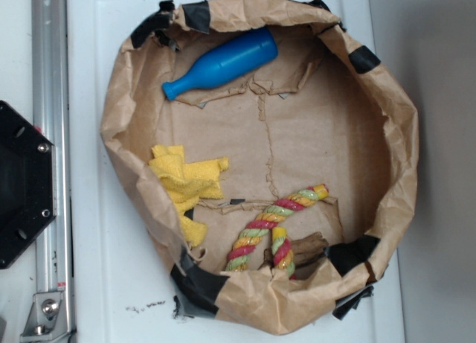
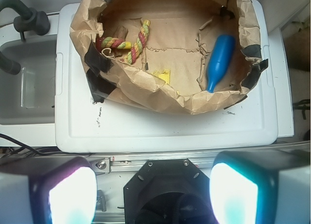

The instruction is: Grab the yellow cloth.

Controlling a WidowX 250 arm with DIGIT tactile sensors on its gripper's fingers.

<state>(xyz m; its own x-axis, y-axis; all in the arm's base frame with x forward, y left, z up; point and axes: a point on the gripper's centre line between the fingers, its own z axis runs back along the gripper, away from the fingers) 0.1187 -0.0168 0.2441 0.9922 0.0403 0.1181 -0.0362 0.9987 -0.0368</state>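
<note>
The yellow cloth [image 1: 186, 181] lies crumpled against the left inner wall of the brown paper bag [image 1: 405, 146] in the exterior view. In the wrist view only a small patch of the yellow cloth [image 2: 163, 76] shows behind the bag's near wall. My gripper [image 2: 153, 195] is open, its two fingers wide apart with nothing between them. It hangs above the black robot base [image 2: 165, 195], well short of the bag. The gripper does not show in the exterior view.
Inside the bag lie a blue bottle [image 1: 222, 62] at the top and a twisted red, yellow and green rope [image 1: 274, 228] over a brown piece [image 1: 306, 248]. The bag stands on a white lid [image 2: 165, 127]. An aluminium rail [image 1: 50, 164] runs along the left.
</note>
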